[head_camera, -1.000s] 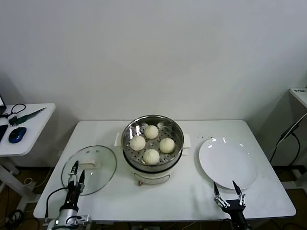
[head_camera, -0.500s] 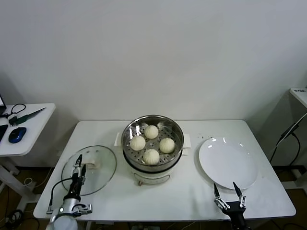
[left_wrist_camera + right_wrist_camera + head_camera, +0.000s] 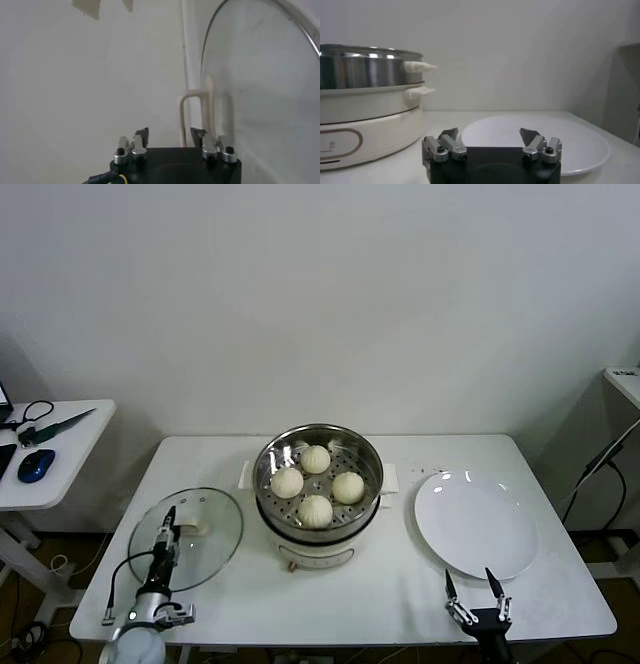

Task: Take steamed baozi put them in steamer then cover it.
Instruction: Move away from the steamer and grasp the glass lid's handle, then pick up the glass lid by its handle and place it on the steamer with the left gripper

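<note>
Baozi (image 3: 316,486) — all four — already sit in the steamer (image 3: 318,494) at desk (image 3: 400,594) centre, so only the cover (image 3: 186,537) at 9 o'clock remains; the left end effector (image 3: 167,526), fingers apart, lines up on its handle (image 3: 196,112). Right end effector (image 3: 471,590) idles spread by the plate (image 3: 475,524) at 5 o'clock.

It looks like a lab test room: plain white wall (image 3: 320,294), bare white rectangular table (image 3: 345,584), side desk with blue computer mouse (image 3: 36,465)

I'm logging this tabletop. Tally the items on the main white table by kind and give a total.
Round cream-white dough buns, in the steamer: 4
Round stainless-steel steamer pot: 1
Round clear glass lid: 1
Flat round white plate: 1
Total: 7
</note>
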Motion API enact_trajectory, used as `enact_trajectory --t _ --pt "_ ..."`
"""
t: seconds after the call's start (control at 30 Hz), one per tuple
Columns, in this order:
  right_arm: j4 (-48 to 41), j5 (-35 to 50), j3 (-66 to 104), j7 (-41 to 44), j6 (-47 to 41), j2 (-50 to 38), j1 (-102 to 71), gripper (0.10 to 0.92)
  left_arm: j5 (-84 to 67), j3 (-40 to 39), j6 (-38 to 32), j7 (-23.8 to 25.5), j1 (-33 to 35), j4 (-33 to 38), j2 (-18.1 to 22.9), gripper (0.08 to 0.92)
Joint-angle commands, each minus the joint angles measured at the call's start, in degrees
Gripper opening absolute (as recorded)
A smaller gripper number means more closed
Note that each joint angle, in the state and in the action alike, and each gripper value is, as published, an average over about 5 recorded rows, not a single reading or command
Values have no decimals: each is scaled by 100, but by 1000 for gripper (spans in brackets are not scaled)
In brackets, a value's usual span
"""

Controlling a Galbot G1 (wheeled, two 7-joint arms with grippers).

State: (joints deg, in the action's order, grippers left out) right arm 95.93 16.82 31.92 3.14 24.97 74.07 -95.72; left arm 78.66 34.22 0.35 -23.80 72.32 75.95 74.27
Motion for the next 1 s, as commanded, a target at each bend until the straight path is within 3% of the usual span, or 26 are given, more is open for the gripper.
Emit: enact_trajectory --t 0.03,0.47,0.67,1.0 --pt "-20 -7 -12 -7 39 9 -7 823 -20 -8 7 3 -93 -103 -5 508" --pt "-1 34 38 1 65 -10 -6 823 -123 7 -81 4 -124 -140 -6 165" --pt "41 30 41 -2 64 -5 -23 823 -843 -59 40 397 59 484 -116 130" --pt "128 -4 29 -17 67 8 -38 823 -1859 11 943 1712 523 2697 -763 130"
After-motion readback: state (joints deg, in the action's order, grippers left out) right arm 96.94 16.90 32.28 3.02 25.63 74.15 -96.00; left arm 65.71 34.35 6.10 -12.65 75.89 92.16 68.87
